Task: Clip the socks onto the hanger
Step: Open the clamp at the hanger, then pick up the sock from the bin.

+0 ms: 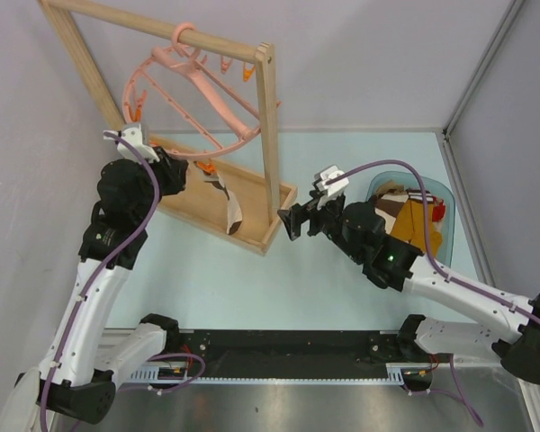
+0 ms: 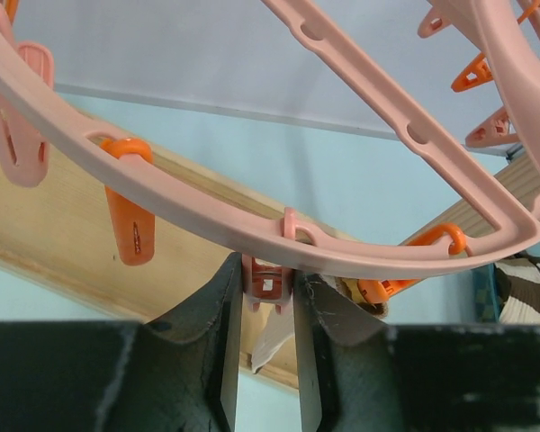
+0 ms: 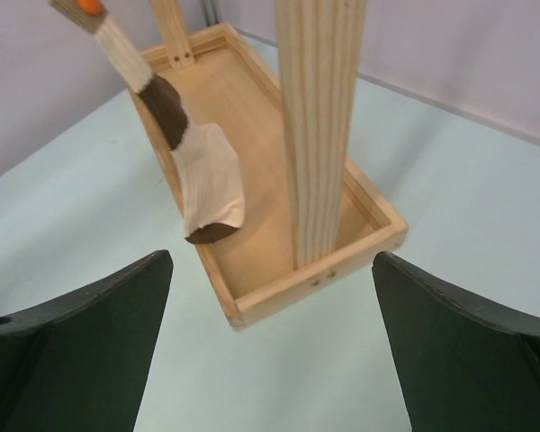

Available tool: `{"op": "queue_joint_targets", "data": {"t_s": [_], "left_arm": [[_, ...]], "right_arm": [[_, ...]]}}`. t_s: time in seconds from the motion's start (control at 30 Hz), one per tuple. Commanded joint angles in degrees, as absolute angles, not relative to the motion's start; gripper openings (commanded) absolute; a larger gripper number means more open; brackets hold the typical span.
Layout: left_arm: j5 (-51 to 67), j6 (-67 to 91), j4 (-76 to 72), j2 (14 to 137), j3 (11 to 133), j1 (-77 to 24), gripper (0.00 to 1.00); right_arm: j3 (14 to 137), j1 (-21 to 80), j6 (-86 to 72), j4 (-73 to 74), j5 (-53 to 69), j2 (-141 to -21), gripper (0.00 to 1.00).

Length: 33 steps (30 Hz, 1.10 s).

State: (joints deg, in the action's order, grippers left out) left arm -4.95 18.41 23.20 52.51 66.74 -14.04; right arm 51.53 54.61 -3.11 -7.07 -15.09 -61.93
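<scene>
Where we saw the left claw (image 2: 268, 270): lower centre, clamped on a pink clip (image 2: 266, 286) under the hanger (image 2: 189, 214)
Right claw (image 3: 270, 261): stood wide apart, near a hung sock (image 3: 207, 184)

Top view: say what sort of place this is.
Probably a robot test bench, not a home: bare grey walls, a left arm and right arm bolted at the edge of a table, and a rack with a hanger staged beside a tub of socks.
</scene>
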Motion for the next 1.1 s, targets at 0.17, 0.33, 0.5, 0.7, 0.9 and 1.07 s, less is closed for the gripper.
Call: {"op": "queue_joint_targets", "data": {"t_s": [0.17, 0.33, 0.5, 0.7, 0.9, 1.07], "left_arm": [[-6.15, 19.25, 24.17, 52.82, 69.87, -13.71, 0.13], [-5.10, 20.39, 24.35, 53.35, 70.14, -13.71, 0.13], [-5.01, 20.74, 25.14, 53.79, 70.14, -13.71, 0.12], [-4.66, 21.18, 25.31, 54.05, 70.31, -13.71, 0.12], [-4.75, 21.09, 25.66, 54.40, 70.84, -13.71, 0.12], [-4.57, 21.09, 25.66, 54.67, 70.49, -13.71, 0.12]], "right_arm": [[51.50, 47.39, -11.06, 10.87, -26.80, -54.06, 1.00], [51.42, 34.74, -19.49, 21.69, -28.39, -52.91, 0.99], [51.42, 23.13, -20.66, 26.63, -24.52, -55.62, 0.98], [51.50, 9.95, -21.01, 21.63, -19.25, -61.78, 0.89], [51.42, 1.59, -22.85, 16.79, -12.22, -71.09, 0.83], [51.50, 0.44, -22.59, 11.87, -6.95, -75.66, 0.76]]}}
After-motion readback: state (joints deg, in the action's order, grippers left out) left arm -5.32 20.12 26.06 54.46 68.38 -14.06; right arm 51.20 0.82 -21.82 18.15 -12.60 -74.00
